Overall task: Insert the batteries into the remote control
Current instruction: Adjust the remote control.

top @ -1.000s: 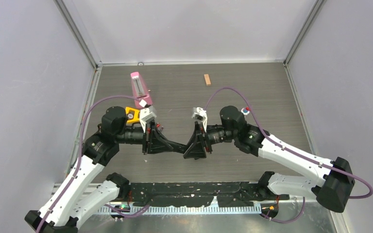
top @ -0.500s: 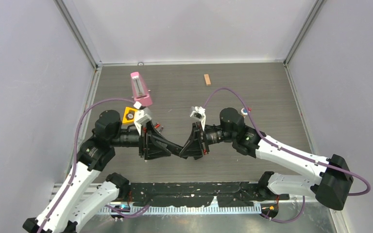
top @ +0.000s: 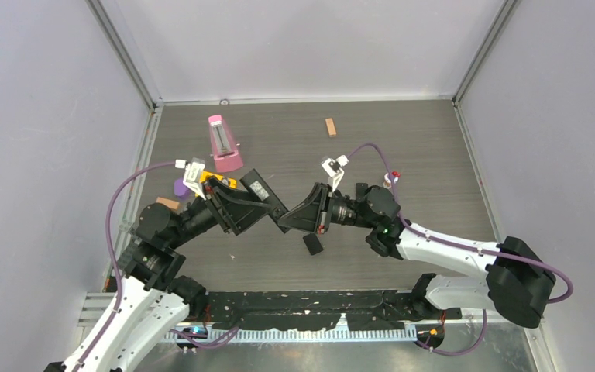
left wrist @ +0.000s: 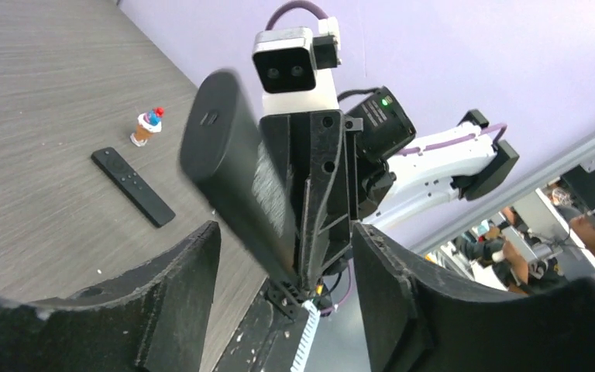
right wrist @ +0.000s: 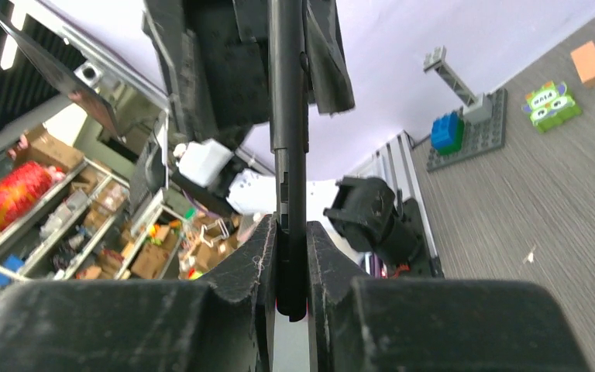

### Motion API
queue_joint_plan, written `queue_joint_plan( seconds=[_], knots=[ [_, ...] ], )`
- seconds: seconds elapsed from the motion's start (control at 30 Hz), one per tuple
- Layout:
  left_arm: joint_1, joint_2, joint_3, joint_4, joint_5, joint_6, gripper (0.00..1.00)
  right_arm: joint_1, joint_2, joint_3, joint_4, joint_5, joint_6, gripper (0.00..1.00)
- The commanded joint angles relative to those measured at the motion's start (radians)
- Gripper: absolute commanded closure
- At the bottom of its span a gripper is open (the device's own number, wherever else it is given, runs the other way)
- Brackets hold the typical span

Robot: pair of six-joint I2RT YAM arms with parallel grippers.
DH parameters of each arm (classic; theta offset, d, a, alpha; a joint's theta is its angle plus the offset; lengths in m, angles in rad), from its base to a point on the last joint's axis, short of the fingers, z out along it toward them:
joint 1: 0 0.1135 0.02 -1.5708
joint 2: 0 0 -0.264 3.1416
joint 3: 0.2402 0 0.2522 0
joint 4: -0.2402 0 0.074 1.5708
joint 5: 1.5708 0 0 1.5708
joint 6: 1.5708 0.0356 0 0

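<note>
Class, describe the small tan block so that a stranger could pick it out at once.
From above, find the grey table and follow its far edge. A little right of the middle lies the tan block, on its own. It is far smaller than the pink case to its left.

Right gripper [left wrist: 299, 263] grips a black bar [left wrist: 236, 170] between spread left jaws.
</note>
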Motion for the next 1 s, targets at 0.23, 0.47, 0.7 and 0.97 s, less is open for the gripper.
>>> queue_joint_plan(
  seconds=[0.23, 0.47, 0.7, 0.97],
  knots=[
    [-0.004, 0.017, -0.046, 0.196, -0.101, -0.158, 0.53, 0.013, 0.042, 0.018, 0.207, 0.097, 0.123, 0.95],
    [-0.004, 0.043, -0.049, 0.212, -0.102, -0.168, 0.48, 0.023, 0.065, 0.009, 0.229, 0.115, 0.143, 0.95],
    [-0.003, 0.082, -0.034, 0.199, -0.119, -0.142, 0.78, 0.027, 0.089, 0.016, 0.227, 0.11, 0.149, 0.95],
    [-0.003, 0.042, 0.068, -0.161, -0.367, 0.136, 1.0, 0.026, 0.046, 0.028, 0.041, 0.162, 0.073, 0.19]
  ],
)
